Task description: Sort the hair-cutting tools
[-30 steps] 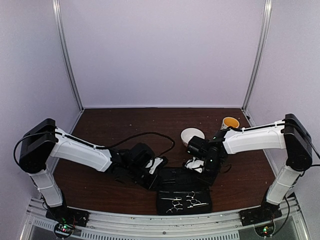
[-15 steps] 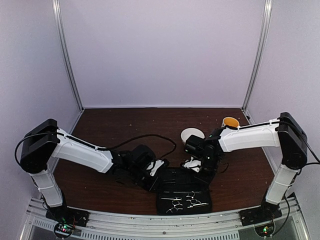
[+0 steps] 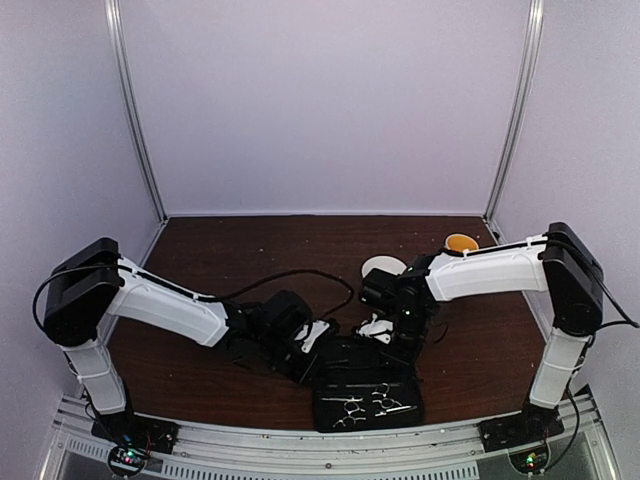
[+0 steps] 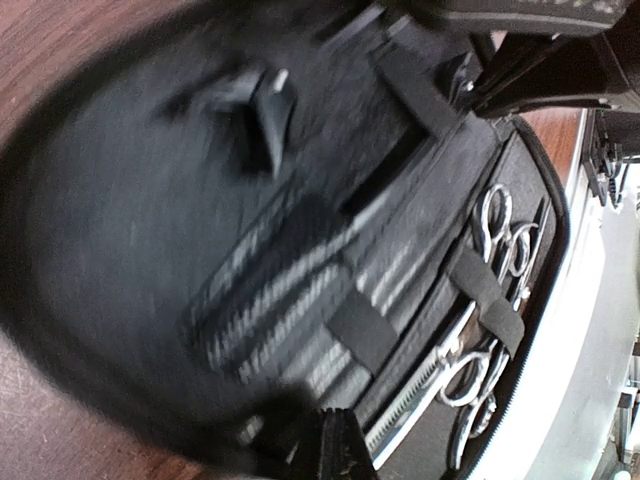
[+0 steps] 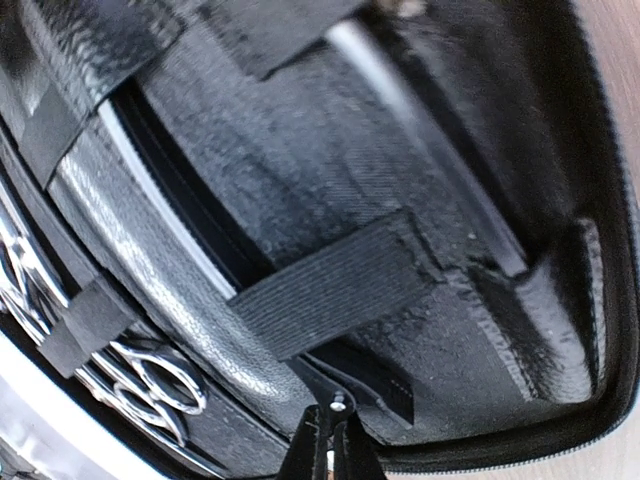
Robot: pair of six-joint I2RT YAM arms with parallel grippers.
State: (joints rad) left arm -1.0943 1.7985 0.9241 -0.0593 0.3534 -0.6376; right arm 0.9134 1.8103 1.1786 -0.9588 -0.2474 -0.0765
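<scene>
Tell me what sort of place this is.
Probably a robotics lab work cell, not a salon: two robot arms bolted to a metal rail, plain white walls boxing in a brown table, and an open black case holding scissors.

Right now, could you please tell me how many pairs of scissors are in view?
2. Both lie in the near half of the case, side by side: the left scissors and the right scissors. Others may be hidden from view.
</scene>
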